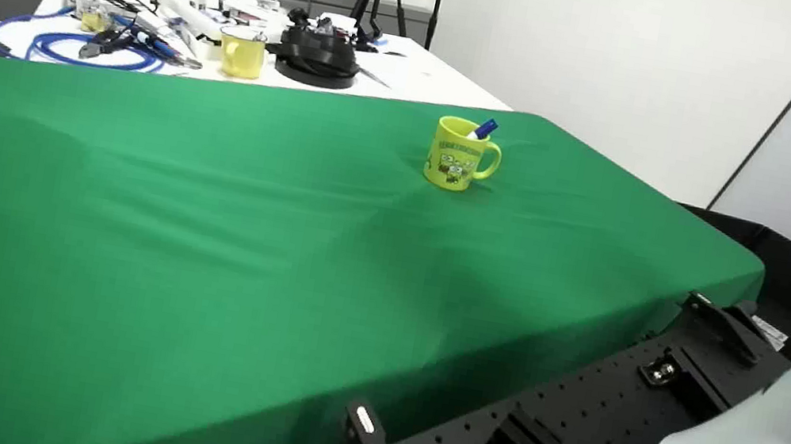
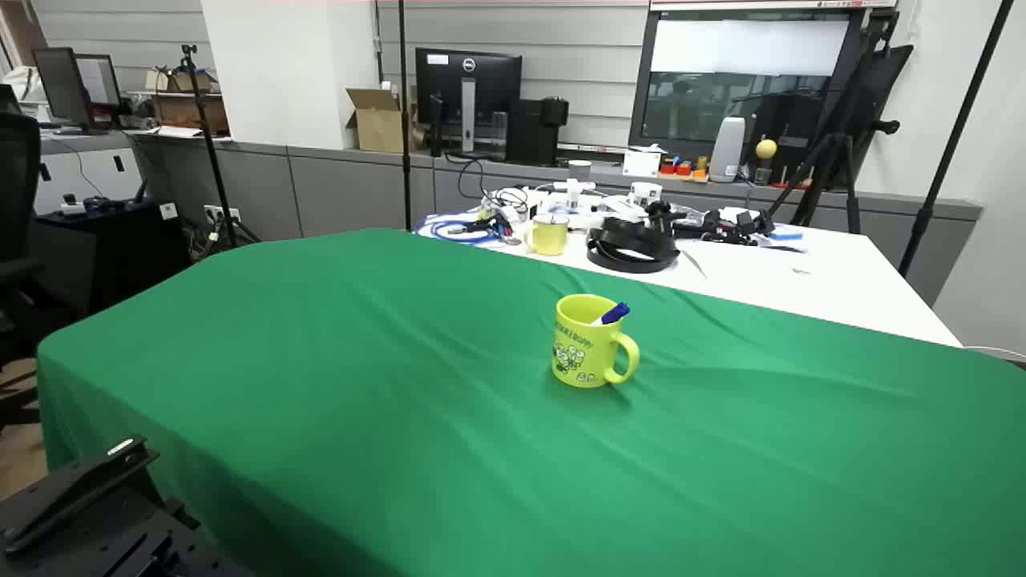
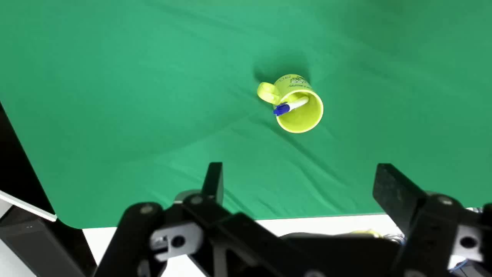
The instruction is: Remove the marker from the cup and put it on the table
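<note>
— Gripper (image 3: 299,180) spread wide, holding nothing, and there's the marker (image 3: 291,106), leaning inside the cup (image 2: 581,344)!

— Tight spot, though: the cap (image 3: 281,109) pokes up just beside the handle (image 3: 268,93). A grab slightly off could catch the cup too and tip it over on the table (image 2: 361,401).

— And look at it: slim, white body, dark-blue cap, tilted, only its upper end clear of the cup in both exterior views.
</note>
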